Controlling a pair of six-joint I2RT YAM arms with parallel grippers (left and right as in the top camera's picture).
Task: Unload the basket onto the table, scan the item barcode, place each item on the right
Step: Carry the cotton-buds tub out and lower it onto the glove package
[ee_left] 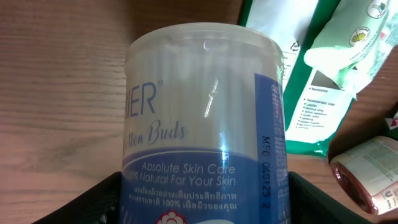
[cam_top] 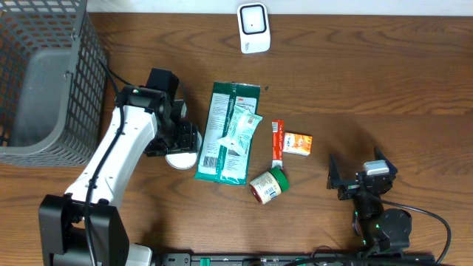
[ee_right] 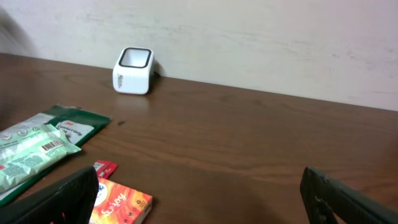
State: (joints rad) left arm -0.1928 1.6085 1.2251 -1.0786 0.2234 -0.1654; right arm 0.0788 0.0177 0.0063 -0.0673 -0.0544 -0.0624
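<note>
Your left arm [cam_top: 111,151] rises from its base at the table's near left edge and reaches away from you, then bends at the wrist back towards the middle. Your left gripper [cam_top: 179,142] points down at the table, its jaws closed around a clear tub of cotton buds [ee_left: 205,118]. In the left wrist view the tub fills the gap between both dark fingers [ee_left: 74,202], with its blue label facing the camera. It is just left of a green packet [cam_top: 222,137].

Your right gripper [cam_top: 360,176] is held well above the table at the near right, pointing nearly sideways, its jaws wide apart and holding nothing. It faces the white scanner [ee_right: 133,70] at the far edge, well apart from it.
</note>
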